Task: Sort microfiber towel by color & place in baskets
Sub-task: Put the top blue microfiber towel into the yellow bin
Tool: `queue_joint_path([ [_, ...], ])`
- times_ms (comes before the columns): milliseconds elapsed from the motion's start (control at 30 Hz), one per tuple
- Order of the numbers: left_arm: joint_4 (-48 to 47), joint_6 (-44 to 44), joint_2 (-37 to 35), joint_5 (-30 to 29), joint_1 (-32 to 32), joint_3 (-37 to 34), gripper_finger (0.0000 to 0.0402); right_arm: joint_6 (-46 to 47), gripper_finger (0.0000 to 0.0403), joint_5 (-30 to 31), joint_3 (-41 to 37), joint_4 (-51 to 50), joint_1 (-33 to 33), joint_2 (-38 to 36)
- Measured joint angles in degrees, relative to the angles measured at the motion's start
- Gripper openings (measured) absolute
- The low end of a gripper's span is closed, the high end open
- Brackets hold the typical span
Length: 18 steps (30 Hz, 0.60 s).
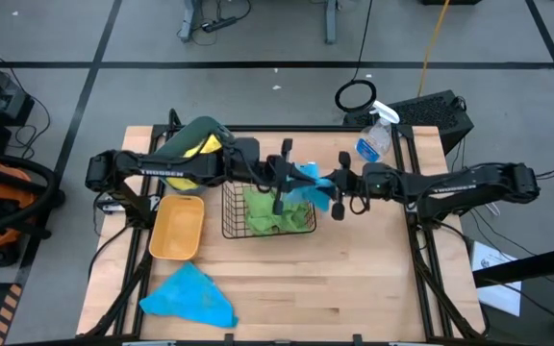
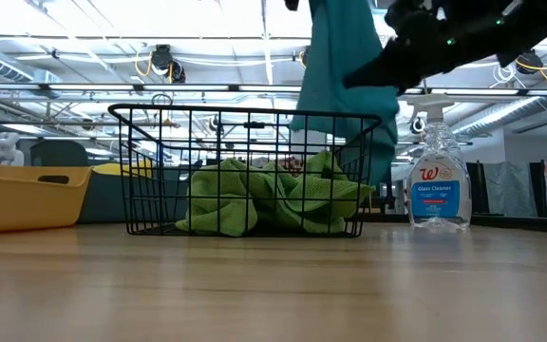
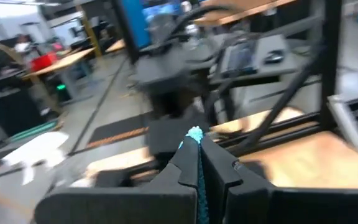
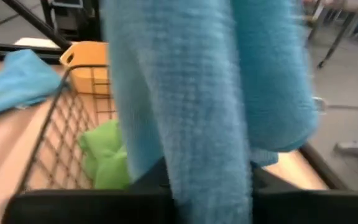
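Observation:
A blue towel (image 1: 311, 181) hangs in the air over the right end of the black wire basket (image 1: 231, 219), which holds green towels (image 1: 272, 213). My left gripper (image 1: 282, 183) reaches in from the table's left and is shut on the towel. My right gripper (image 1: 338, 192) reaches in from the right, also at the towel. In the low view the blue towel (image 2: 335, 66) hangs down behind the wire basket's rim (image 2: 245, 111). A second blue towel (image 1: 190, 296) lies flat on the table near its near-left corner. The yellow-orange bin (image 1: 176, 229) stands left of the basket. The teal tub (image 1: 192, 135), holding a yellow towel (image 1: 208, 148), sits under my left arm. My left gripper (image 3: 197, 152) pinches a thin edge of the blue towel (image 3: 195, 134) between its two fingers; a bit of cloth sticks out past the tips. The towel is lifted clear and hangs below. My right gripper (image 4: 210, 186) is closing on the blue towel (image 4: 210, 93), coming level from the table's right. The cloth drapes over the fingers and hides the place of contact. The towel hangs in loose folds.
A clear spray bottle (image 1: 373, 139) stands near the far-right corner, behind my right arm. Black frame rails (image 1: 421, 259) run along the table's left and right sides. Bare wood (image 1: 344, 288) lies between the basket and the near edge.

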Motion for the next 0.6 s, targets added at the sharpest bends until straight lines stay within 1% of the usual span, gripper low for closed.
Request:
queue_joint_path([
  [67,-0.01,-0.90,0.00,1.56,-0.84,0.00,0.0002,-1.60,0.0025,-0.06,-0.06,3.58,-1.04,1.38],
  [100,-0.50,-1.05,0.00,1.79,-1.29,0.00,0.0002,-2.38,0.0015,-0.02,-0.04,5.13,-1.43,1.71],
  [267,-7.14,-1.42,0.19,1.67,-4.12,0.00,0.0002,-4.84,0.0013,0.17,-0.07,12.72,-2.96,1.34],
  [367,-9.04,-5.56,0.28,1.04,-5.43,-0.04,0.0009,-7.16,0.0004,-0.18,-0.02,15.90,-3.55,0.67],
  [433,-10.16,-9.31,0.56,-0.28,-6.19,-0.03,0.0030,-8.93,0.0005,-0.28,-0.03,17.05,-3.80,0.54],
  [467,-11.22,-9.73,0.63,-1.23,-6.64,-0.02,0.0046,-10.32,0.0006,-0.17,-0.02,17.79,-3.82,0.56],
  [600,-14.48,-10.08,0.89,-2.15,-9.28,-0.07,0.0130,-14.78,0.0003,0.01,-0.01,18.20,-3.80,0.54],
])
